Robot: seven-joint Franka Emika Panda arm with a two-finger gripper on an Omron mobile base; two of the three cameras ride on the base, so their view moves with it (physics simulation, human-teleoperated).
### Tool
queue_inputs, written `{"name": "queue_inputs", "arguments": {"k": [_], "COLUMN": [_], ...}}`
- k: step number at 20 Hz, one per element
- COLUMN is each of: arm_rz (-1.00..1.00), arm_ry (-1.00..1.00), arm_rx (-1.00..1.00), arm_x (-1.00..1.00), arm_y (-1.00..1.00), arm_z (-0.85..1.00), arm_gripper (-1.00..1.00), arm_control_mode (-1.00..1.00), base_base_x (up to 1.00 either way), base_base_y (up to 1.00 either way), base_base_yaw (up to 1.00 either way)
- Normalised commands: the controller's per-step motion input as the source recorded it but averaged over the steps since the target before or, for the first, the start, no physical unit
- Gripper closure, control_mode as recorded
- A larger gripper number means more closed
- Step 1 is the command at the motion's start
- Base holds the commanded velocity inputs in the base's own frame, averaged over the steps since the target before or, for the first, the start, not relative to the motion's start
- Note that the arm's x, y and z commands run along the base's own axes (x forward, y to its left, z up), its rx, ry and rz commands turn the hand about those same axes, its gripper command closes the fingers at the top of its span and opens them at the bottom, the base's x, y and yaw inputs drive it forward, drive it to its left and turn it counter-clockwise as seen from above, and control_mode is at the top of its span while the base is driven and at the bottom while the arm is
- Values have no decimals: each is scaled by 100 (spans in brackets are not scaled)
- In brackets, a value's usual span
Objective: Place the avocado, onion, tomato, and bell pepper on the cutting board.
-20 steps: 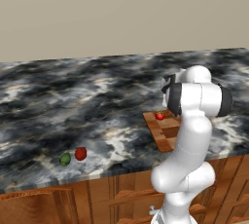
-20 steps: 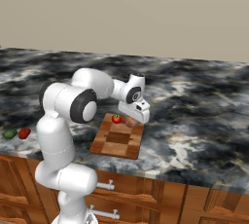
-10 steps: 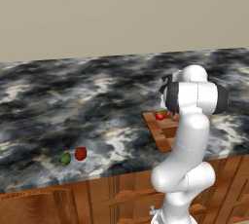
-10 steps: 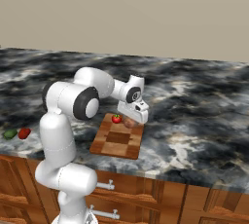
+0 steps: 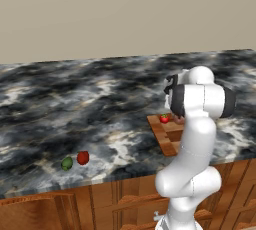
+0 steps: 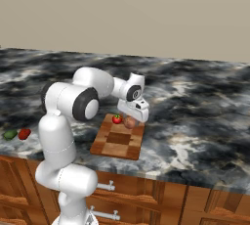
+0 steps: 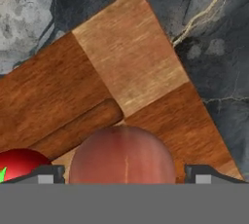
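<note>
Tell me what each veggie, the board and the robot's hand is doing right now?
onion: sitting on the board, between the open fingers.
tomato: on the board, right beside the onion.
bell pepper: lying on the counter, off the board.
avocado: on the counter next to the bell pepper.
cutting board: flat on the counter.
gripper: open, around the onion.

We see even, bright, diffuse light across all views, with soft gloss on the white arm (image 5: 192, 139) and no harsh glare on the marbled tabletop (image 5: 75, 104). Shadows are faint. The hand view is slightly soft close up, the onion (image 7: 122, 155) smooth-edged, and small far objects look coarse.
</note>
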Motion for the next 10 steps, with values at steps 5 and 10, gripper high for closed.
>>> {"name": "queue_inputs", "arguments": {"k": [5,10], "arm_rz": [0,0], "arm_ry": [-1,-5], "arm_rx": [0,-1], "arm_x": [-6,-22], "arm_y": [0,2], "arm_z": [31,43], "arm_gripper": [-100,-100], "arm_control_mode": [-100,-100], "base_base_x": [0,0], "base_base_y": [0,0], "base_base_yaw": [0,0]}}
